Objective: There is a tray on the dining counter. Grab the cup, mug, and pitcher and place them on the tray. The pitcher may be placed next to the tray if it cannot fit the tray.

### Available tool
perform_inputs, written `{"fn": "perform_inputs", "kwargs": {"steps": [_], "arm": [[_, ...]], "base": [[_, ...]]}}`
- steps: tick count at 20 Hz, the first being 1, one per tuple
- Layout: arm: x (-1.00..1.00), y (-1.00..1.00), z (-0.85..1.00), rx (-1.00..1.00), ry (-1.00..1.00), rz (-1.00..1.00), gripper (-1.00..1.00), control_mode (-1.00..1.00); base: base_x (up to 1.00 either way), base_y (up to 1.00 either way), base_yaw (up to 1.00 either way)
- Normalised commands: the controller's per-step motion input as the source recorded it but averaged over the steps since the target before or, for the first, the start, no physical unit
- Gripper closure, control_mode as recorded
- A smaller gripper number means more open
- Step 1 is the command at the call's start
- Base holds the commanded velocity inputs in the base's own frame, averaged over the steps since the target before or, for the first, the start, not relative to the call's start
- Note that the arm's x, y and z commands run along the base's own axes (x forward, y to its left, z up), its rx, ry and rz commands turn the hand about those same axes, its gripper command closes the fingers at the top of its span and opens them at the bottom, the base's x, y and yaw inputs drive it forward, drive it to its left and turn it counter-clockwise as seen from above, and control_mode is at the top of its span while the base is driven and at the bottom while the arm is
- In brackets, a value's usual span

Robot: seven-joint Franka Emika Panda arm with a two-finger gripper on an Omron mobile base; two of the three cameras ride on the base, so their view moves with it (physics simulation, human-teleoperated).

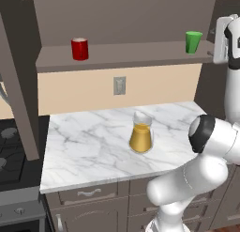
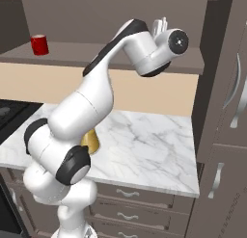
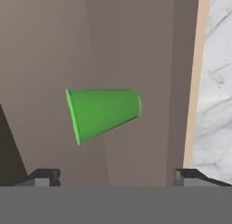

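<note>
A: Left base view: cup (image 1: pixel 193 42) is seen upright on the grey ledge (image 1: pixel 122 56), right end; mug (image 1: pixel 79 49) on the same ledge, far left, well apart. Pitcher (image 1: pixel 141 138) stands on the marble counter (image 1: pixel 89 142) below, partly filled with orange liquid.

B: Right base view?

A: Arm is raised to ledge height; mug (image 2: pixel 39 44) is seen far left, pitcher (image 2: pixel 90 141) mostly hidden behind the arm.

B: Hand view?

A: Cup (image 3: pixel 103 113) is centred ahead, apart from the tips; it appears sideways because the view is rolled. Gripper (image 3: pixel 117 177) is spread wide, nothing held.

B: Handling?

A: Cup is judged light, rigid, smooth and tapered, so slip toward the narrow base is likely. Mid-wall grasp is advised, squarely across. Pitcher is judged heavier, fragile, spillable.
</note>
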Motion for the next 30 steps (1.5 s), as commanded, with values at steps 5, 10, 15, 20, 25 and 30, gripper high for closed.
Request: {"fn": "perform_inputs", "kwargs": {"steps": [5, 10, 15, 20, 25, 30], "arm": [[0.38, -0.10, 0.00, 0.00, 0.00, 0.00, -1.00, -1.00], [0.38, -0.03, -0.01, 0.00, 0.00, 0.00, -1.00, -1.00], [0.36, 0.00, -0.08, 0.00, 0.00, 0.00, -1.00, -1.00], [0.24, -0.07, -0.11, 0.00, 0.00, 0.00, -1.00, -1.00], [0.15, -0.05, -0.02, 0.00, 0.00, 0.00, -1.00, -1.00], [0.11, 0.00, -0.03, 0.00, 0.00, 0.00, -1.00, -1.00]], "base": [[0.00, 0.00, 0.00], [0.00, 0.00, 0.00], [0.00, 0.00, 0.00], [0.00, 0.00, 0.00], [0.00, 0.00, 0.00], [0.00, 0.00, 0.00]]}}
